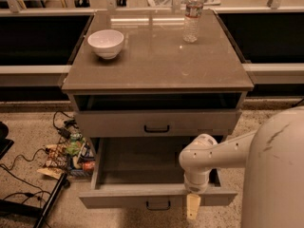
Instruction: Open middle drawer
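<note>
The middle drawer (142,161) is pulled far out of the grey cabinet. Its plain grey inside shows, and its low front carries a small black bar handle (158,204). Above it, the taller-fronted drawer (156,122) with a like handle stands a little way out, leaving a dark gap under the top. My gripper (192,207) hangs from the white arm (204,158) and points down. It is just in front of the middle drawer's front edge, to the right of its handle. It holds nothing that I can see.
On the cabinet top (156,61) stand a white bowl (106,42) at the left and a water bottle (191,14) at the back right. Snack bags and cables (66,156) lie on the floor to the left. My white body (275,175) fills the lower right.
</note>
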`<state>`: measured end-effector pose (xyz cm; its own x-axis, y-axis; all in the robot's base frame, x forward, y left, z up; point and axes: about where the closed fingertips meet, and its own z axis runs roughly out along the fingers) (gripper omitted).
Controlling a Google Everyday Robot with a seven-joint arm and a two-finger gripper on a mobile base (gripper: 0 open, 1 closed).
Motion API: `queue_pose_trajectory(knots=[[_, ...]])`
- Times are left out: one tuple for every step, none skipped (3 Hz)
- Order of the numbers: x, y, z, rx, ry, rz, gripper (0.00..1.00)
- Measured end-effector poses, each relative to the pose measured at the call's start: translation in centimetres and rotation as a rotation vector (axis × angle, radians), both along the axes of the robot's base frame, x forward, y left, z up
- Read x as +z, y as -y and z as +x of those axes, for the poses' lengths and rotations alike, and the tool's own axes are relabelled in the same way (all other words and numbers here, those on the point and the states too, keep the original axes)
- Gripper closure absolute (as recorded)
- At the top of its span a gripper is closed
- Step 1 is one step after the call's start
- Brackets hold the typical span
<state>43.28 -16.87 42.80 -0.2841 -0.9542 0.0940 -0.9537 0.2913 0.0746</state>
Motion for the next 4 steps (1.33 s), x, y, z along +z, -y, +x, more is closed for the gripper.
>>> queue_pose_trajectory(knots=[[0.0, 0.0, 0.0, 0.000, 0.000, 0.000, 0.18], [-0.1, -0.4, -4.1, -0.024, -0.052, 0.018, 0.41], [0.1, -0.6, -8.6, -0.060, -0.114, 0.025, 0.64], [0.1, -0.6, -8.6, -0.060, -0.114, 0.025, 0.87]])
